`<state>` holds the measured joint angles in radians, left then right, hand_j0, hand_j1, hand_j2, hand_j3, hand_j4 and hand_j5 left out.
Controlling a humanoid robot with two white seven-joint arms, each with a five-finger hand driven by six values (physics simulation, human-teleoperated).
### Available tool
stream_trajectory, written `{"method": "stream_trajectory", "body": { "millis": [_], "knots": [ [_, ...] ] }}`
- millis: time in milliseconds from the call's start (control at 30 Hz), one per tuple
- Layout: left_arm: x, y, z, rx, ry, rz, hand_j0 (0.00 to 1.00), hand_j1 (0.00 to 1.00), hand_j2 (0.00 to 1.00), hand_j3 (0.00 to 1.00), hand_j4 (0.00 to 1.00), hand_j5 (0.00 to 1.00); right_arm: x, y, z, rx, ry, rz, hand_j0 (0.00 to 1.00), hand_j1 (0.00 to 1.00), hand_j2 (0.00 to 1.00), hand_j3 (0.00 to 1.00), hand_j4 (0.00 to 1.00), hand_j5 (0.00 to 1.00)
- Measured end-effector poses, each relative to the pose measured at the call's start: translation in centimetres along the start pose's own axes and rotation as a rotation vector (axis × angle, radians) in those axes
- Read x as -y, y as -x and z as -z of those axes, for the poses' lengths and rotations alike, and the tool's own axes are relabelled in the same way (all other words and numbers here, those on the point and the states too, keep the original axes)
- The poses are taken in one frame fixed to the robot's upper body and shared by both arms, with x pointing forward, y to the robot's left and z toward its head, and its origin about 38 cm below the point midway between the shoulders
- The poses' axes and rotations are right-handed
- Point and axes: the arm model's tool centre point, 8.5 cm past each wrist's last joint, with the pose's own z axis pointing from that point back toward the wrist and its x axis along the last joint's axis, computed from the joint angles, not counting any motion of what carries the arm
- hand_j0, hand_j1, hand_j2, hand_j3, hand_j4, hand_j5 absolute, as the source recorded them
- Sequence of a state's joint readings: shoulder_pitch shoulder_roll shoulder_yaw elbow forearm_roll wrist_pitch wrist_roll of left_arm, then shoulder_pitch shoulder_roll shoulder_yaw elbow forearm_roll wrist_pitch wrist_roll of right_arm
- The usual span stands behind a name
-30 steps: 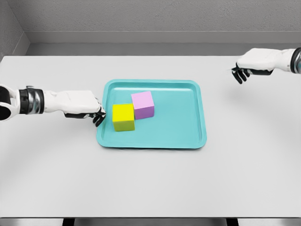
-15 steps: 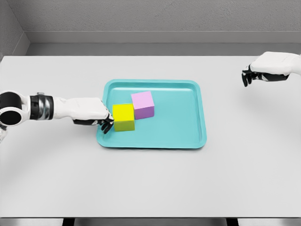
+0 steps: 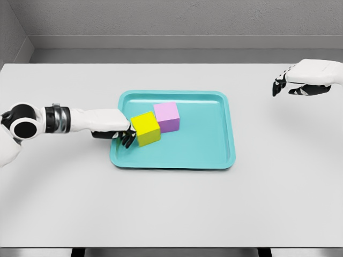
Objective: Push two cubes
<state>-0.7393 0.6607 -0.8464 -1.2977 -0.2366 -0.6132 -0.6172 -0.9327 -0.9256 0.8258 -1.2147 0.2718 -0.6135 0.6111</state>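
Observation:
A yellow cube and a pink cube sit touching each other on the left half of a teal tray. The yellow one is turned slightly askew. My left hand reaches over the tray's left rim, its curled dark fingertips pressed against the yellow cube's left face, holding nothing. My right hand hovers far to the upper right, well away from the tray, fingers loosely spread and empty.
The tray lies on a wide white table. A grey wall runs behind the table's back edge.
My left hand moved right over the tray rim and pressed the yellow cube, which shifted right and rotated, nudging the pink cube right. The right hand drifted right, then held.

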Motion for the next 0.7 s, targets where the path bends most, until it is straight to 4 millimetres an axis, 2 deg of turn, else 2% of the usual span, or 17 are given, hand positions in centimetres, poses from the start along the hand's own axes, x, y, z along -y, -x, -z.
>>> {"method": "stream_trajectory", "body": {
  "millis": [233, 700],
  "knots": [
    [-0.8, 1.5, 0.3, -0.030, -0.024, -0.040, 0.25, 0.25, 0.25, 0.25, 0.25, 0.25, -0.2, 0.0, 0.0, 0.000, -0.004, 0.001, 0.60, 0.60, 0.60, 0.60, 0.60, 0.60],
    [-1.1, 2.7, -0.2, -0.060, -0.043, -0.066, 0.23, 0.23, 0.23, 0.23, 0.23, 0.23, -0.7, -0.1, 0.0, 0.002, -0.014, 0.005, 0.62, 0.62, 0.62, 0.62, 0.62, 0.62]
  ]
}}
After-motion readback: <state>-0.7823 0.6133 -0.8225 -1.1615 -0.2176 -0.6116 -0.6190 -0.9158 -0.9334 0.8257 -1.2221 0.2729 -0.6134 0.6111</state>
